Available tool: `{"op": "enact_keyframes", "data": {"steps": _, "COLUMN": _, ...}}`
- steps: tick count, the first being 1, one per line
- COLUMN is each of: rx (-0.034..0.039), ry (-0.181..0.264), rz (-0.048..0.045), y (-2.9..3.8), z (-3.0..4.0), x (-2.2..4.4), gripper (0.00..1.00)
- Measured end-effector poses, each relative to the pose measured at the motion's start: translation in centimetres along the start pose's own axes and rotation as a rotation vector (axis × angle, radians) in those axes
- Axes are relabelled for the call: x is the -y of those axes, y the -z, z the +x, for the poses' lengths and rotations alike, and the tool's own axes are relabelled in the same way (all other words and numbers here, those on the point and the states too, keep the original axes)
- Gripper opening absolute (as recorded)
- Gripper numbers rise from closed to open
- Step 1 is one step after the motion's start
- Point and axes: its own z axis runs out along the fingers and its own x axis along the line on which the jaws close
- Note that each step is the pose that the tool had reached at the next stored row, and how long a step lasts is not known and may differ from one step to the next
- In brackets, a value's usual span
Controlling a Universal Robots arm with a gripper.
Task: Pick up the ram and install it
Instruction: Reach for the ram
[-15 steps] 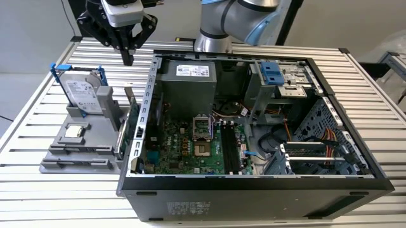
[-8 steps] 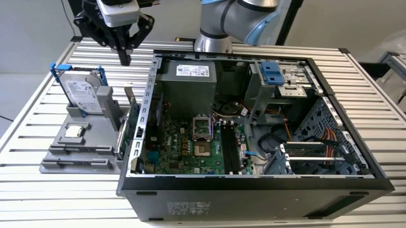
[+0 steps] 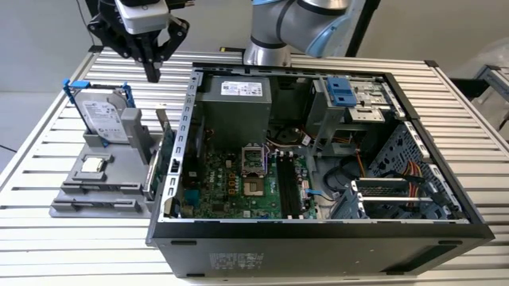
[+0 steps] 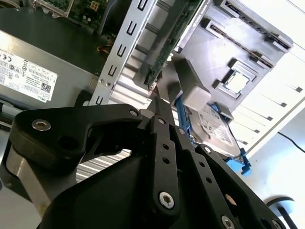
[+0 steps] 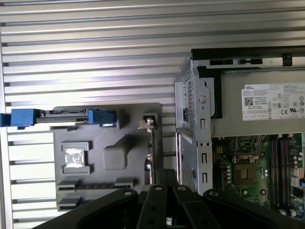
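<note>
The ram (image 3: 164,128) stands on edge in a grey holder (image 3: 104,185) on the exterior view's left, beside the open computer case (image 3: 318,232). In the second wrist view an expansion card shows as a thin green-edged board; in the first wrist view the ram (image 5: 151,148) is edge-on. My gripper (image 3: 151,74) hangs higher than the expansion card, apart from it, fingers shut together on nothing. In the wrist views the gripper (image 4: 156,101) (image 5: 164,175) points at the board's near end. The motherboard's dark memory slots (image 3: 290,185) lie inside the case.
A silver hard drive with blue rails (image 3: 104,116) stands upright in the same holder, beside a grey post (image 3: 135,134). A small square processor chip (image 3: 95,164) lies flat in front. The case's metal wall (image 3: 185,137) rises right next to the expansion card. Ribbed tabletop (image 3: 71,238) surrounds everything.
</note>
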Motion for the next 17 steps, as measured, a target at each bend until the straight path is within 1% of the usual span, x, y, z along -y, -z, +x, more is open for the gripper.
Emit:
{"op": "enact_keyframes", "data": {"steps": 7, "rx": -0.0001, "ry": 0.000, "rz": 0.0000, "y": -0.01, "z": 0.55, "x": 0.04, "gripper": 0.00}}
{"op": "enact_keyframes", "data": {"steps": 17, "rx": -0.0001, "ry": 0.000, "rz": 0.0001, "y": 0.00, "z": 1.53, "x": 0.11, "gripper": 0.00}}
